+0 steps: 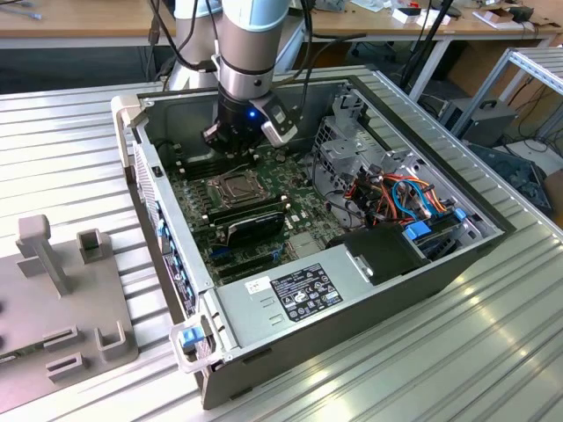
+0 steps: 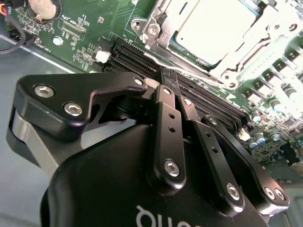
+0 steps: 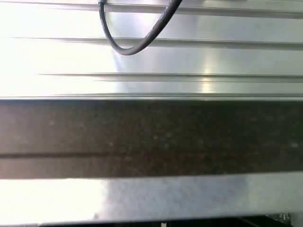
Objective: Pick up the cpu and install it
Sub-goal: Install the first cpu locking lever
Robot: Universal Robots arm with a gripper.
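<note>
Exterior view first: the arm reaches down into the open computer case [image 1: 457, 255], with the gripper [image 1: 230, 141] sitting low over the motherboard [image 1: 207, 198], just behind the socket [image 1: 236, 185]. Inside the case there's also the grey power-supply box [image 1: 295, 294] at the front and a bundle of orange and blue cables [image 1: 405, 198] on the exterior view's right.

Second wrist view: the gripper's 2 fingers [image 2: 165, 101] are pressed together with nothing between them, tips right above the black memory slots [image 2: 189, 90]. The cpu [image 2: 213, 26] already lies inside the socket frame [image 2: 154, 28], silver top up, apart from the fingers.

First wrist view: just a ribbed metal surface [image 3: 189, 56] and a looping black cable [image 3: 128, 45].

My guess at the risk: fingertips that close to the slots could scrape the board, or bump the frame if the arm drifts sideways.
</note>
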